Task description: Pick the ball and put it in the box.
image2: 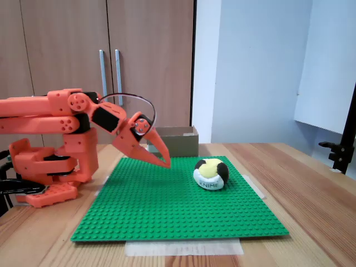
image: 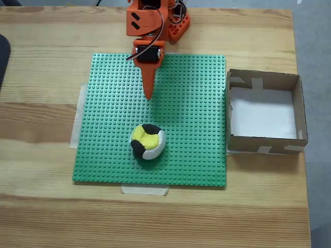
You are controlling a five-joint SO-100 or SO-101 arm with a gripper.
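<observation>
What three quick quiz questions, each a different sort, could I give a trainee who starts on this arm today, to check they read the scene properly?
1. True or false: the ball already lies in the box.
2. What does the ball rest on? A) bare wood B) the green studded mat C) the box's white bottom
3. Fill in: in the fixed view from above, the gripper points toward the ___.

Key
1. False: it lies outside, and the box holds nothing.
2. B
3. Ball. The gripper's fingers are together and hold nothing, stopping short of it; the side fixed view shows its tip just above the mat.
</observation>
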